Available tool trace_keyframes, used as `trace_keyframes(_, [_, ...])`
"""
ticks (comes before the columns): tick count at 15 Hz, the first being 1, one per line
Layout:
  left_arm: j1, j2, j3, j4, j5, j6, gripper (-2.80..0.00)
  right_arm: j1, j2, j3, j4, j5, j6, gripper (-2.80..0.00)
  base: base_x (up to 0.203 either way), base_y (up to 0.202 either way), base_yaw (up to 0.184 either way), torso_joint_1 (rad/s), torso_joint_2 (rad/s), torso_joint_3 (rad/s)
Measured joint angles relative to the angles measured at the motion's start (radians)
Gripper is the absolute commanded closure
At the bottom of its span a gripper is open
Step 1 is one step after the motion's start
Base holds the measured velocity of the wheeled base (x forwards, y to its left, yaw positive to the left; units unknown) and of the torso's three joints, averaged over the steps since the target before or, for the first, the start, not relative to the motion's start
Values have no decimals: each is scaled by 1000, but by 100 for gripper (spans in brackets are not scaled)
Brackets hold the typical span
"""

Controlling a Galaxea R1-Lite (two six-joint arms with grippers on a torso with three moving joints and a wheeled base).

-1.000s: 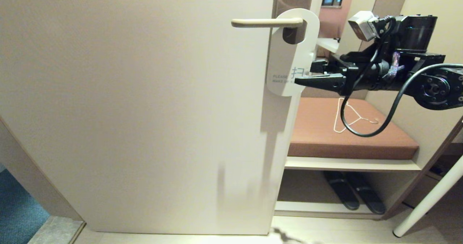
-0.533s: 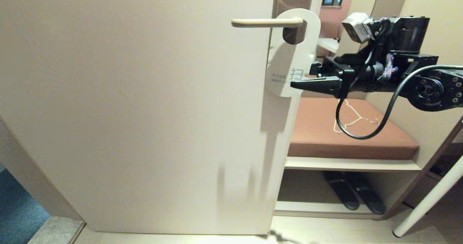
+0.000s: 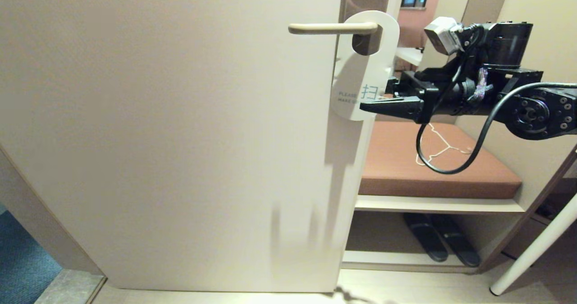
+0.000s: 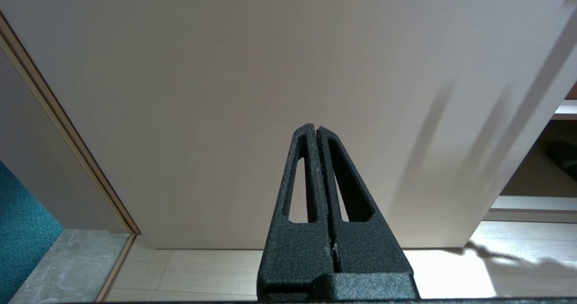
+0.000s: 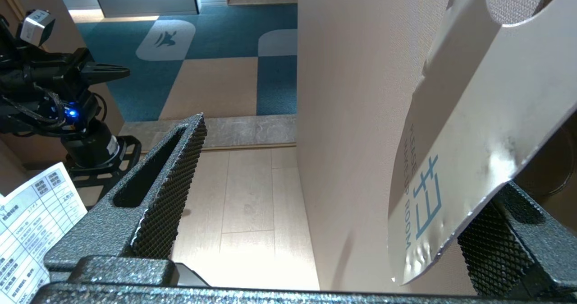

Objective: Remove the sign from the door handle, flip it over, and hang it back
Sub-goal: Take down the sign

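Note:
The sign point(image 3: 360, 69) hangs by its oval hole from the beige door handle point(image 3: 331, 28), white "PLEASE MAKE UP ROOM" face outward. My right gripper point(image 3: 376, 97) reaches in from the right at the sign's lower end and is open. In the right wrist view the sign point(image 5: 473, 128) sits between the spread fingers of the right gripper point(image 5: 351, 159), its bottom edge close against one finger point(image 5: 500, 245); the other finger point(image 5: 171, 182) stands well clear. My left gripper point(image 4: 317, 128) is shut and empty, low, pointing at the door.
The open door's edge point(image 3: 347, 182) runs just behind the sign. Right of it is a brown bench cushion point(image 3: 473, 177) with a white wire hanger point(image 3: 432, 146), dark slippers point(image 3: 441, 243) on the shelf below, and a white pole point(image 3: 536, 245) at far right.
The right gripper has moved slightly left toward the door, further around the sign's lower end. The sign has swung a little. The left gripper is unchanged.

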Motion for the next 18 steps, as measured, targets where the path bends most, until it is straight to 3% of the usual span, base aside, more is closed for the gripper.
trace_keyframes(12, [0,0,0,0,0,0,0,-6,30,-65,0,-4,14,-280,0,0,0,0,0,0])
trace_keyframes(13, [0,0,0,0,-1,0,0,-6,33,-72,0,-5,13,-86,0,0,0,0,0,0])
trace_keyframes(14, [0,0,0,0,0,0,0,-7,36,-81,0,-6,14,0,0,0,0,0,0,0])
trace_keyframes(18, [0,0,0,0,0,0,0,-7,53,-112,0,-15,10,0,0,0,0,0,0,0])
